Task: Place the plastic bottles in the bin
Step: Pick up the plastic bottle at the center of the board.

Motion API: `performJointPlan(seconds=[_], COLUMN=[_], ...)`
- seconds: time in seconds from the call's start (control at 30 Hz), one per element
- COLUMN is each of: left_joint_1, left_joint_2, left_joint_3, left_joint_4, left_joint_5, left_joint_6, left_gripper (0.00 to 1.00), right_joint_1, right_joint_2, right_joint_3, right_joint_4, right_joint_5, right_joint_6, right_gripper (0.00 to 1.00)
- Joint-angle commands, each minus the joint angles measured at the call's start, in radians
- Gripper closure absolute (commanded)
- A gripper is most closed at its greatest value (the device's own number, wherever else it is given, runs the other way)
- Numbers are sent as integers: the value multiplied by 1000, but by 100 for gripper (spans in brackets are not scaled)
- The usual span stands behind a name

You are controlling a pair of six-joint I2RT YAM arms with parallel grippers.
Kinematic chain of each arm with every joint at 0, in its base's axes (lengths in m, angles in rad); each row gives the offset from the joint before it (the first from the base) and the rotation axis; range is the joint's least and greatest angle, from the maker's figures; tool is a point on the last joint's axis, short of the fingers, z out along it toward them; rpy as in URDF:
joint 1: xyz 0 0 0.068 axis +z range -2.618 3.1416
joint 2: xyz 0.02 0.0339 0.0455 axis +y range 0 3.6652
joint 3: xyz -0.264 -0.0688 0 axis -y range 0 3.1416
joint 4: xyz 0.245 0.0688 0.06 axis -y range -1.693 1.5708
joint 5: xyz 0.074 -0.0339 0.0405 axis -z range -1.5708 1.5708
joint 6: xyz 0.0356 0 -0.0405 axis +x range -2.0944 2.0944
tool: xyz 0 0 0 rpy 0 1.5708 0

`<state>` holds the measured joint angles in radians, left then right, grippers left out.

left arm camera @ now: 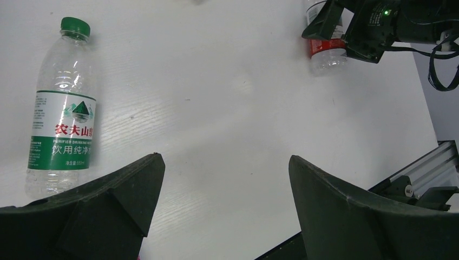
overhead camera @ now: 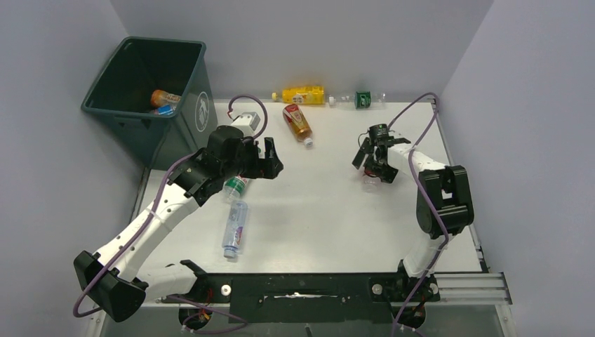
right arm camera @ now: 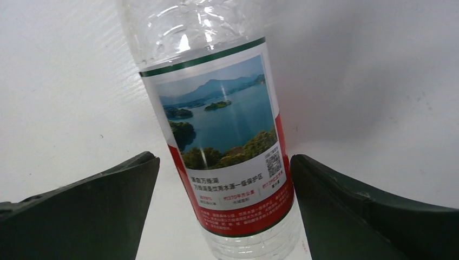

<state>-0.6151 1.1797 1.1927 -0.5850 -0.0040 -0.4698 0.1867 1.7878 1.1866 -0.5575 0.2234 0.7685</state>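
Note:
My left gripper (overhead camera: 275, 160) is open and empty above the table; in its wrist view (left arm camera: 224, 162) only bare table lies between the fingers. A clear green-label bottle (left arm camera: 62, 108) lies to its left, partly under the arm in the top view (overhead camera: 236, 188). My right gripper (overhead camera: 373, 168) is open, its fingers on either side of a clear red-label bottle (right arm camera: 227, 135) lying on the table, also seen in the top view (overhead camera: 370, 184). The dark green bin (overhead camera: 193, 123) stands at the far left and holds an orange bottle (overhead camera: 165, 98).
A clear blue-label bottle (overhead camera: 235, 228) lies near the left arm. A red-gold bottle (overhead camera: 297, 123), a yellow bottle (overhead camera: 303, 94) and a clear green-label bottle (overhead camera: 361, 100) lie by the back wall. Grey walls close in the table on three sides.

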Motion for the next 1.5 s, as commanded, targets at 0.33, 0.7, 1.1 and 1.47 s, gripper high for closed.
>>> performJointPlan(seconds=[0.33,0.7,1.1,1.47], left_joint_1=[-51,-60,-55,-49], left_joint_2=[28,45,55,-7], left_joint_3=[16,-85,-170,-210], left_joint_4=[71,310,560,656], left_joint_5=[6,163,279,226], left_joint_6=[-55,-188,-328,-363], left_gripper=[14,13,13,13], right_joint_1=[-8,63,258,381], right_joint_2=[-140,-410,-587,-605], right_joint_3=[-142,-165,-164,-159], right_joint_4=[117,114,231,280], right_joint_5=[-55,-228,-522,-575], right_joint_6=[-87,-228,-279,-260], right_gripper=[58,59,53,53])
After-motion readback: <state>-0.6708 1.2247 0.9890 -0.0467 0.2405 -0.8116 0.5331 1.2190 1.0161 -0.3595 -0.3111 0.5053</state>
